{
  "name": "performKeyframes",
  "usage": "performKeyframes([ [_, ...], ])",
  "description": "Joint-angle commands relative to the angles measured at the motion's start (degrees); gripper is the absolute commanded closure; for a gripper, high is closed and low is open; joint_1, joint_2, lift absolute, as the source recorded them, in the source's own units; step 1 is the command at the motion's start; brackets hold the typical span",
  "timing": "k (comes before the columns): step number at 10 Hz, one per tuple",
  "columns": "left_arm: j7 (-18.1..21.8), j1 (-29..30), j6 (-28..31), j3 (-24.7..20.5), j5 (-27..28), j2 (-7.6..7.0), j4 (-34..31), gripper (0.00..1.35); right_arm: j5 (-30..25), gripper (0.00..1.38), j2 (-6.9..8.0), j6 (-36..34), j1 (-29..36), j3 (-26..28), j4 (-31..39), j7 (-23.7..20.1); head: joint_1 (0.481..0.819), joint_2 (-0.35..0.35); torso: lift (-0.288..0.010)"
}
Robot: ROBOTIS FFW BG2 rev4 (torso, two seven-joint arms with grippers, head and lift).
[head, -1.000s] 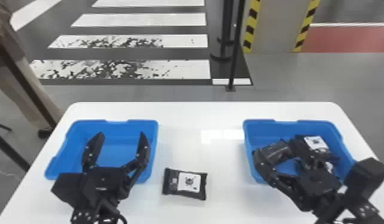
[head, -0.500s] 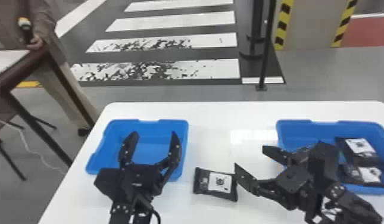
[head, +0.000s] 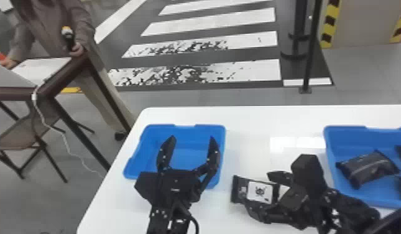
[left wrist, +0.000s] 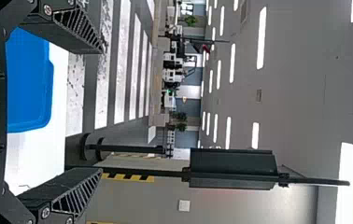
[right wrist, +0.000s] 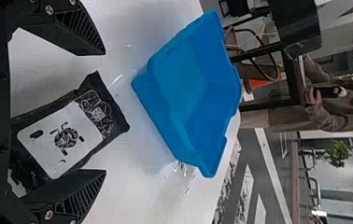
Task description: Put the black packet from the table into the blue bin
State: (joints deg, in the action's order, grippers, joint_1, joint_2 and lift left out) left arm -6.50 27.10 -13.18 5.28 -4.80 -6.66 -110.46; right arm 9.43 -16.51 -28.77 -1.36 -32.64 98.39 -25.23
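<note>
R claw point(right wrist: 105, 112) spread around black packet point(head: 260, 191) on desk point(head: 271, 118), not yet pinching; prob. lightweight, soft, w/ slick film. Best hold: mid-body, across long sides, gentle sqz. L claw point(head: 192, 137), also spread, nr blue bin point(head: 205, 128).

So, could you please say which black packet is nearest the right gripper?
It is the labelled packet on the white table, right by the open right gripper; the other black packets lie inside the right-hand blue bin.
</note>
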Motion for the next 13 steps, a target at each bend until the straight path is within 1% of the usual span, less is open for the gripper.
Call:
performKeyframes([
  [1,0.0,-0.24,0.1,0.09,0.0,0.07,0.14,0.13,0.28,0.12,-0.01,0.23,-4.41,-4.95,-4.52,0.01,0.695,0.326,-0.11],
  [3,0.0,-0.38,0.24,0.2,0.0,0.07,0.28,0.13,2.11,0.12,0.34,2.48,-9.89,-11.35,-11.27,1.06,0.695,0.345,-0.11],
  [4,0.0,-0.38,0.24,0.2,-0.11,0.07,0.28,0.13,2.11,0.12,0.78,2.76,-11.58,-13.29,-13.38,1.85,0.695,0.35,-0.11],
  [5,0.0,-0.38,0.24,0.2,-0.11,0.07,0.28,0.13,2.11,0.12,1.04,3.18,-12.42,-13.87,-14.93,2.38,0.695,0.35,-0.11],
  [7,0.0,-0.1,0.24,-0.02,-0.34,0.07,0.42,0.13,0.51,0.12,1.31,3.18,-12.84,-13.87,-15.07,3.17,0.695,0.35,-0.11],
  [10,0.0,-0.1,0.24,-0.02,-0.34,-0.02,0.42,0.13,0.51,0.12,1.48,3.04,-13.13,-13.75,-16.34,3.78,0.695,0.35,-0.11],
  [11,0.0,-0.1,0.24,-0.02,-0.34,-0.02,0.42,0.13,0.28,0.15,1.48,2.2,-13.27,-13.75,-16.48,3.78,0.695,0.35,-0.11],
  [12,0.0,-0.24,0.24,-0.02,-0.34,-0.02,0.42,0.13,-0.18,0.21,1.57,0.79,-13.55,-13.87,-16.48,3.78,0.695,0.35,-0.11],
  [13,0.0,-0.24,0.24,-0.02,-0.34,-0.02,0.42,0.13,-0.52,0.37,1.57,-0.47,-13.69,-13.87,-16.05,3.87,0.695,0.35,-0.11],
])
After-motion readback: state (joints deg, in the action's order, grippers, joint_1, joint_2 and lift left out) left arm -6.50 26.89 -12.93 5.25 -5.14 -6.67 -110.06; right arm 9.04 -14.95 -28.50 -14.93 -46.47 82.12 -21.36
